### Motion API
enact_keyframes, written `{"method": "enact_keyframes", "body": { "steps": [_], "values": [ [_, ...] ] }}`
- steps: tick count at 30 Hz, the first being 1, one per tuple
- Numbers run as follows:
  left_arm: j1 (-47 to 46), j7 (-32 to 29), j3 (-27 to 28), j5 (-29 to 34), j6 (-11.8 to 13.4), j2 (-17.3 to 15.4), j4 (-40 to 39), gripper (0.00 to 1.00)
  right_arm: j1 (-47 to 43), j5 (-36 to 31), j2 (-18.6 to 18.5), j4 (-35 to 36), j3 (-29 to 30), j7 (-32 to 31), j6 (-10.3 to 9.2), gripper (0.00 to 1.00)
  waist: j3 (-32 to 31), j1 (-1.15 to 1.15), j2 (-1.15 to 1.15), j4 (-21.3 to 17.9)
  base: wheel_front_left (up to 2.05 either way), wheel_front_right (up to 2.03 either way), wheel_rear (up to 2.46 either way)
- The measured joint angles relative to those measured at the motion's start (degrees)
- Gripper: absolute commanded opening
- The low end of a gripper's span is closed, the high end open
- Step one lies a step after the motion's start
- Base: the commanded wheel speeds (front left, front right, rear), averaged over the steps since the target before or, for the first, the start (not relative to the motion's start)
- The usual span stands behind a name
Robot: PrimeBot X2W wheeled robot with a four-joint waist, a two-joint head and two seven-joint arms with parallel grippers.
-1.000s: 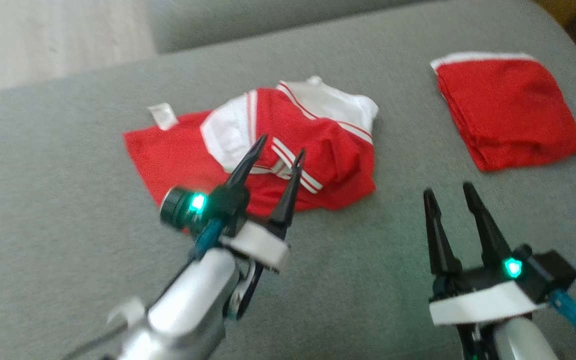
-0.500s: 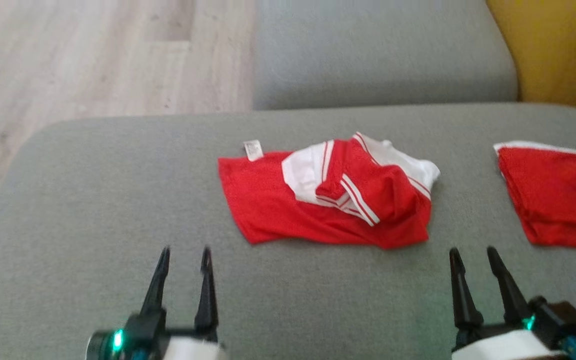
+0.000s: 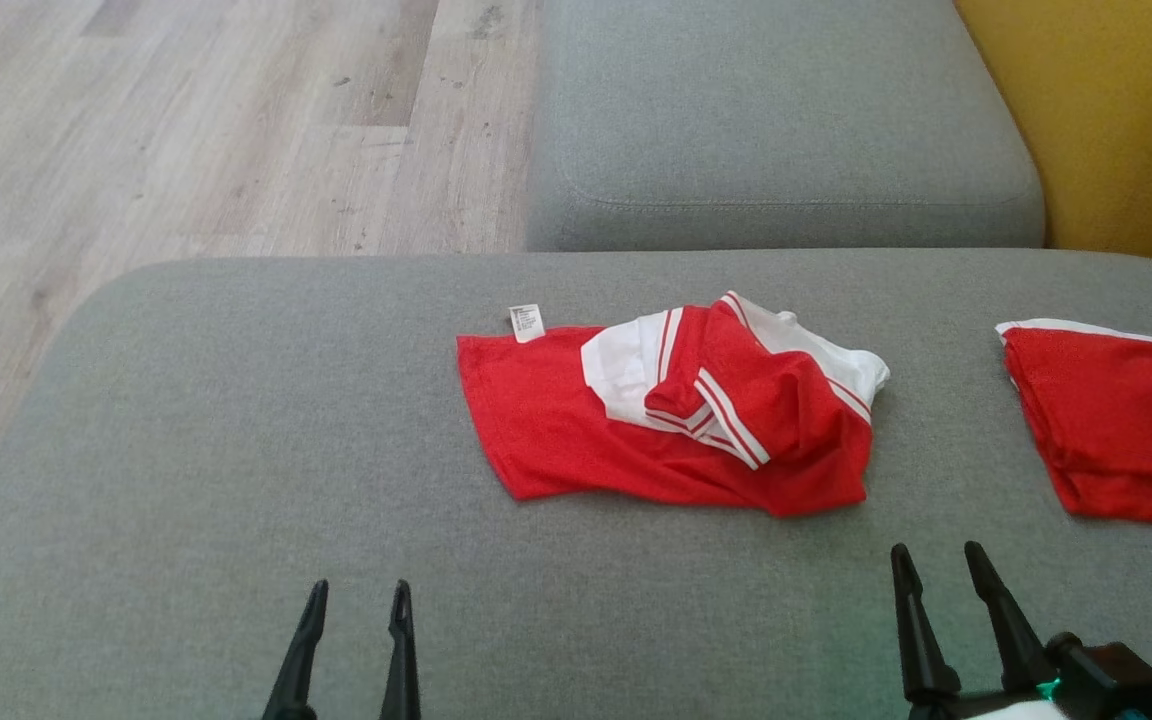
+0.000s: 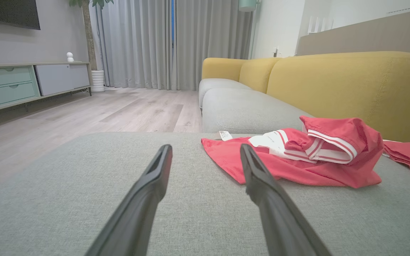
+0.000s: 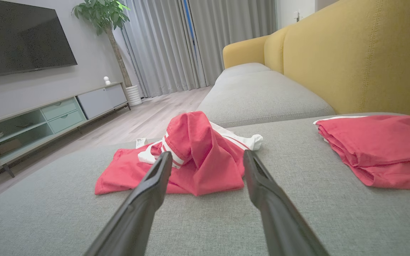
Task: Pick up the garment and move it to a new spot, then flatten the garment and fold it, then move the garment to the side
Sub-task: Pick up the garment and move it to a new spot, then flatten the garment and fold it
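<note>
A crumpled red garment with white panels and stripes [image 3: 676, 410] lies in the middle of the grey sofa seat [image 3: 236, 450], a small white label at its far left corner. The left wrist view has the same garment [image 4: 308, 156] ahead and to the right, and the right wrist view has this garment [image 5: 194, 160] straight ahead. My left gripper [image 3: 358, 592] stands open at the near left, well short of the cloth. My right gripper [image 3: 936, 555] is open at the near right, a little in front of the garment's near right edge. Both hold nothing.
A folded red garment [image 3: 1111, 420] rests at the right end of the seat, also in the right wrist view as the folded pile [image 5: 379, 149]. A second grey cushion [image 3: 776, 130] lies beyond, with the yellow backrest [image 3: 1106, 110] to the right and wooden floor [image 3: 186, 130] to the left.
The camera has tilted up, so the scene sits lower in view. My left gripper has drawn back from over the garment to the near left. The garment lies as before.
</note>
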State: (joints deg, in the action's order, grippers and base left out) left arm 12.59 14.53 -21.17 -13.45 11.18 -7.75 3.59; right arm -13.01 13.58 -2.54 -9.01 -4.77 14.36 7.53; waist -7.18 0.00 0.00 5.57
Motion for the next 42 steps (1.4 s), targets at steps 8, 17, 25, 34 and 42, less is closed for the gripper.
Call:
{"method": "enact_keyframes", "body": {
  "steps": [8,17,25,34,42],
  "values": [
    [0.2,0.0,2.7,1.5,-2.1,1.4,0.6,1.00,-0.1,-0.1,0.0,0.0,0.0,0.0,0.00,1.00,0.4,0.01,0.00,0.4,0.00,0.00,0.00],
    [0.3,0.0,4.6,2.6,-3.6,2.8,1.0,1.00,-0.1,-0.1,0.0,0.0,-0.4,0.0,0.00,1.00,0.5,0.01,0.00,0.0,0.00,0.00,0.00],
    [0.5,0.0,5.1,3.4,-5.0,3.3,1.3,1.00,-0.1,-0.1,0.0,0.0,-0.4,0.0,0.00,1.00,0.9,0.01,0.00,0.0,0.00,0.00,0.00],
    [-3.1,0.0,4.6,3.2,-6.3,3.9,6.6,1.00,0.1,-0.2,0.0,0.8,-1.3,0.0,0.00,1.00,3.3,0.01,0.00,-1.4,0.00,0.00,0.00],
    [-22.5,-3.0,-1.8,-5.3,-10.3,4.6,17.0,1.00,2.5,-2.1,0.0,1.3,-3.6,0.0,0.00,1.00,7.4,0.01,0.00,-5.2,0.00,0.00,0.00]
  ]
}}
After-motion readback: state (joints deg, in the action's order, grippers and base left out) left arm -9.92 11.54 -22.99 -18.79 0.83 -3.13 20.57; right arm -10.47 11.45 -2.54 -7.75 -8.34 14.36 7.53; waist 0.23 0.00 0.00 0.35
